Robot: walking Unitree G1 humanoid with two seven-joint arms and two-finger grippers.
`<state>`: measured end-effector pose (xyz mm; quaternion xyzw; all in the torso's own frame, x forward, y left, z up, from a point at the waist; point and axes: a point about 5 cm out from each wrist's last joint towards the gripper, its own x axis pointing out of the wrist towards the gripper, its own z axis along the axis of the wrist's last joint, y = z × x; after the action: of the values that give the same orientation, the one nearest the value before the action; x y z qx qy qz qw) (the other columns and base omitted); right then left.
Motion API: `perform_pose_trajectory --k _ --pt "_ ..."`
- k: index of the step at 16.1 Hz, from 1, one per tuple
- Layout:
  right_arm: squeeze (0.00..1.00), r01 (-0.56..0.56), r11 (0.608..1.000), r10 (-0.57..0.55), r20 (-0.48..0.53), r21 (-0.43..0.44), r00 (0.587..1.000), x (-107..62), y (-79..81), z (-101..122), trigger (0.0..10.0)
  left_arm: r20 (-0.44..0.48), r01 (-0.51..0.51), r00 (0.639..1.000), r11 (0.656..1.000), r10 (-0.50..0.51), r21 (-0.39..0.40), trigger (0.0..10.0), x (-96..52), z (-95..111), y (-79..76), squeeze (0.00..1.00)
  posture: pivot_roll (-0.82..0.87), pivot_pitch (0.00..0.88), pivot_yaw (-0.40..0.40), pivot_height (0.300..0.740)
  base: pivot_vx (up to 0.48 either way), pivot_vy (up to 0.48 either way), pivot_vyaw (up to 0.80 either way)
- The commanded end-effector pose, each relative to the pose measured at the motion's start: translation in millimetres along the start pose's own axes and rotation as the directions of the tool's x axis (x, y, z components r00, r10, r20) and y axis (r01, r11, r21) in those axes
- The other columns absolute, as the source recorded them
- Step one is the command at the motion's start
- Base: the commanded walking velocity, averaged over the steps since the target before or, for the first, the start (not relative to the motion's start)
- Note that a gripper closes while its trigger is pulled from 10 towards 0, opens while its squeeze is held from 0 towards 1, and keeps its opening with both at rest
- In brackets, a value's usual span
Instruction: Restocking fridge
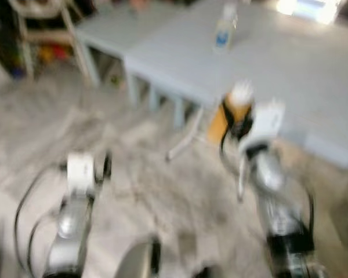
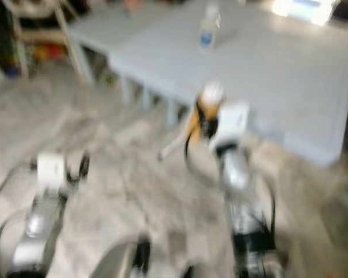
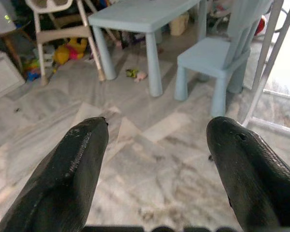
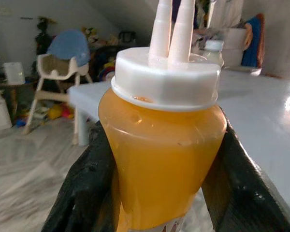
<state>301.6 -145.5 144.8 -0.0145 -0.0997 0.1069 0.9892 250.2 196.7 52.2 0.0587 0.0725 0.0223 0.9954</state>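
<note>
Already pinching the orange bottle point(image 4: 159, 159) upright between both fingers of the right gripper point(image 1: 236, 124), carrying it at the near edge of the table point(image 1: 290, 75); hanging lower left, left gripper point(image 3: 154, 169) spread, holding nothing.
</note>
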Motion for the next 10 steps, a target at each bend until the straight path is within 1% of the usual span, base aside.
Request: perform_pose_trajectory --k 1,3,5,6,10 --pt "0.0 -0.002 1.0 0.002 0.018 -0.008 1.0 -0.1 0.5 4.7 10.0 0.028 -0.002 1.0 1.0 0.001 0.014 10.0 3.7 7.1 1.4 0.0 0.03 0.084 0.014 0.74 0.0 0.0 0.8" --pt "0.0 -0.008 1.0 0.008 -0.013 -0.008 1.0 -8.0 3.8 -4.9 10.0 0.037 0.002 0.999 1.0 -0.003 0.028 10.0 3.3 7.7 1.6 0.0 0.03 0.086 0.019 0.74 0.0 0.0 0.8" --pt "0.0 -0.01 1.0 0.01 -0.014 -0.008 1.0 -8.3 4.7 -5.3 10.0 0.038 0.005 0.999 0.999 -0.006 0.035 10.0 3.4 7.8 0.7 0.0 0.03 0.085 0.02 0.74 0.0 0.0 0.8" --pt "0.0 -0.016 1.0 0.015 -0.017 -0.008 1.0 -8.5 5.9 -6.0 10.0 0.032 0.007 0.999 0.999 -0.009 0.053 10.0 4.0 7.7 -0.2 0.0 0.04 0.085 0.022 0.74 0.0 0.0 0.8" --pt "0.0 -0.028 1.0 0.028 -0.028 -0.002 0.999 -9.0 8.5 -9.4 10.0 0.017 -0.01 1.0 0.998 0.009 0.059 10.0 3.7 5.7 1.1 0.0 0.04 0.087 0.022 0.74 0.0 0.0 0.8"
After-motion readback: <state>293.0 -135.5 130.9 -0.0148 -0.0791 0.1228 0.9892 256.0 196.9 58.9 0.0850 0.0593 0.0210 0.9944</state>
